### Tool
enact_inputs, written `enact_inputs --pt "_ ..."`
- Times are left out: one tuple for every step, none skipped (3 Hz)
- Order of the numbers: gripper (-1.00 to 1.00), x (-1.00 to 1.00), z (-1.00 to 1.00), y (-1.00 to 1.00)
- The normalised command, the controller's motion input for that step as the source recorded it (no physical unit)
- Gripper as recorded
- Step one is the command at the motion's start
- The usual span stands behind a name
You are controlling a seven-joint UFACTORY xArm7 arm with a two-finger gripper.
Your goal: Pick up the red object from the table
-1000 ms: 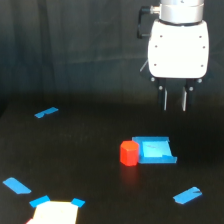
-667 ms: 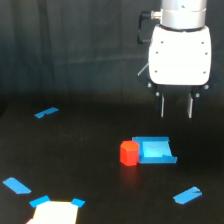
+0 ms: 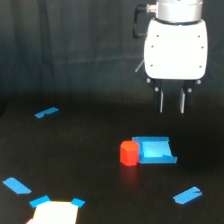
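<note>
The red object (image 3: 129, 152) is a small red-orange stubby faceted block standing on the black table (image 3: 90, 170), touching the left edge of a blue square patch (image 3: 156, 150). My gripper (image 3: 172, 103) hangs from a white housing above and to the exterior view's right of the block, well clear of it. Its two thin fingers (image 3: 161, 102) point straight down with a gap between them and nothing held.
Blue tape pieces lie at the left (image 3: 46, 113), lower left (image 3: 16, 186) and lower right (image 3: 187, 195). A pale rectangle (image 3: 54, 213) with blue corners sits at the bottom left. A dark backdrop stands behind the table.
The gripper has moved slightly higher and toward the exterior view's left, closer to the block. The red block and tape have not moved.
</note>
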Motion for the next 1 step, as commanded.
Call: enact_inputs --pt "1.00 1.00 0.43 -0.97"
